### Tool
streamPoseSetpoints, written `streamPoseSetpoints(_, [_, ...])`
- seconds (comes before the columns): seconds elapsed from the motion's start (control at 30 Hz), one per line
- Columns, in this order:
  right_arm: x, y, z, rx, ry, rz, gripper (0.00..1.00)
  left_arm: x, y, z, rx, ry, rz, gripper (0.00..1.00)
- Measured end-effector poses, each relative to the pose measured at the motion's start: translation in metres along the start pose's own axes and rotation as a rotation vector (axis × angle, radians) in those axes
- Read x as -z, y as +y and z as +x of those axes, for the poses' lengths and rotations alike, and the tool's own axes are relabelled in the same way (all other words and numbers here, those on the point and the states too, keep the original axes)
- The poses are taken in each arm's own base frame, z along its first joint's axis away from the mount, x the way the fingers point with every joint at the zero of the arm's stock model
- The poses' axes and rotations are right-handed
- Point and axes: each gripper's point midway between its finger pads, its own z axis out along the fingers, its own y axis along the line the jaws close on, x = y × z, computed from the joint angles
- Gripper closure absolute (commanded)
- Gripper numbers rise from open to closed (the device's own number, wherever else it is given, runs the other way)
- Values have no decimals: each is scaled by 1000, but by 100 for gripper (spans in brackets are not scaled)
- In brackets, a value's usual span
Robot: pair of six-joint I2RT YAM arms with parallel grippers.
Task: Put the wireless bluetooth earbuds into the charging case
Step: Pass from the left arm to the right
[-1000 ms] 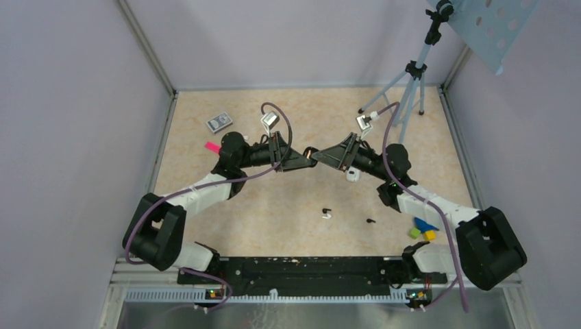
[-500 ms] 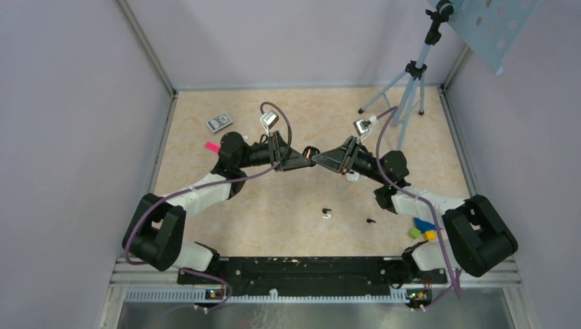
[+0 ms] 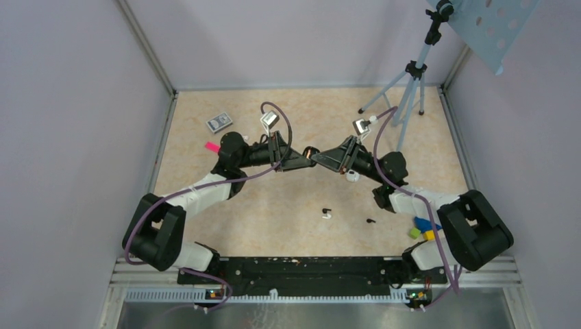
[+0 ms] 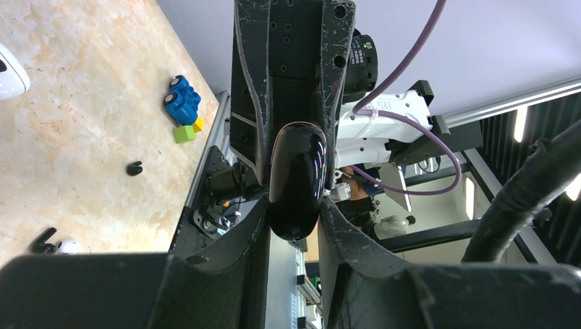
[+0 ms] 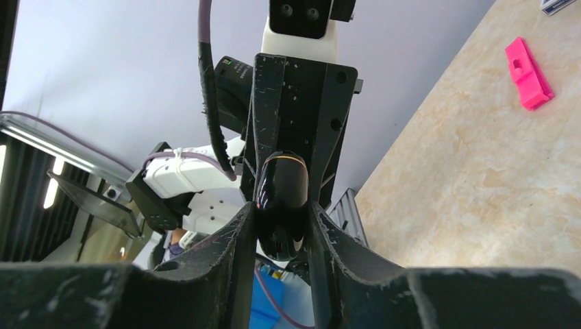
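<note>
**Workspace limits.** The table [image 3: 274,199] is closed in by plain pale walls [image 3: 82,137] on the left, rear and right. The black mounting rail [image 3: 301,269] runs along its near edge. A tripod [image 3: 411,82] stands in the far right corner. The widest bare area lies between the rail and the two arms.

**Hands.** Both arms meet above the middle of the table, fingertips facing each other. The left hand [image 4: 293,226] pinches the charging case [image 4: 296,178] between its fingers. The right hand [image 5: 282,226] closes on the same case from the opposite end, with a finger against each side.

**Task items.**
- The case is a glossy black oval shell with rounded ends, held clear of the table.
- The wireless bluetooth earbuds lie loose on the table near the rail: a black one [image 3: 326,210] touching a white one [image 3: 327,216], and a second black one [image 3: 371,221] apart to the right.

**Other items.**
- A white rounded object [image 3: 352,176] lies under the right arm.
- A blue toy car and green and yellow toy blocks [image 3: 423,229] sit at the right edge.
- A flat pink piece [image 3: 212,147] and a small printed box [image 3: 219,122] lie at the far left.

**Surfaces.** The table is matte beige with a marbled pattern. The fingers are scuffed black plastic.
</note>
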Motion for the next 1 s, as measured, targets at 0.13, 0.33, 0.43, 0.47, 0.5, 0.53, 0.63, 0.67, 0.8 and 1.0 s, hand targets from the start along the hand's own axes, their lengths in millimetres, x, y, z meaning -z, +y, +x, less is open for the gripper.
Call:
streamPoseSetpoints(0.13, [-1, 0, 0, -5, -2, -10, 65, 0, 0, 0, -2, 3, 2, 100])
streamPoseSetpoints(0.33, [-2, 4, -2, -8, -11, -35, 58, 0, 0, 1, -1, 12, 3, 100])
streamPoseSetpoints(0.43, [-2, 5, -4, -12, -21, -45, 57, -1, -2, -1, -5, 14, 4, 100])
streamPoseSetpoints(0.47, [-2, 5, -5, -13, -24, -47, 58, -1, -2, -1, -5, 14, 5, 100])
streamPoseSetpoints(0.5, [-2, 6, -5, -14, -27, -49, 58, -1, -2, -1, -5, 14, 5, 100])
streamPoseSetpoints(0.53, [-2, 7, -6, -13, -30, -52, 58, -1, -2, -1, -5, 13, 5, 100])
streamPoseSetpoints(0.63, [-3, 7, -6, -17, -33, -57, 58, -2, -3, -2, -8, 13, 6, 100])
streamPoseSetpoints(0.67, [-3, 7, -7, -18, -35, -58, 59, -2, -3, -2, -7, 13, 6, 100])
streamPoseSetpoints(0.8, [-3, 5, -6, -24, -34, -56, 71, -2, -3, -2, -4, 14, 3, 100])
streamPoseSetpoints(1.0, [-4, -1, -7, -44, -41, -40, 100, -2, -1, -3, -7, 13, -4, 99])
